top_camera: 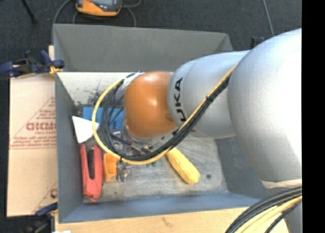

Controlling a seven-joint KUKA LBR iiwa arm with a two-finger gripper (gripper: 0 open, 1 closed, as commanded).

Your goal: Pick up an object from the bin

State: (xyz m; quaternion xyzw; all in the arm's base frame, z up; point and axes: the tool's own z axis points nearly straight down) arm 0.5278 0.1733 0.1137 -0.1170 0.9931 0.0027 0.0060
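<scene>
My gripper is low in the bin's front left part, mostly hidden under the arm's orange cover. Right beside it on its left lies a small orange block, touching or nearly touching it. Further left, a long red tool with a black inlay lies along the left wall. A yellow, elongated thing lies on the floor to the gripper's right.
A white, pointed piece and a blue object lie against the left wall further back, partly under the cables. The arm and its orange cover hide the middle and right of the bin.
</scene>
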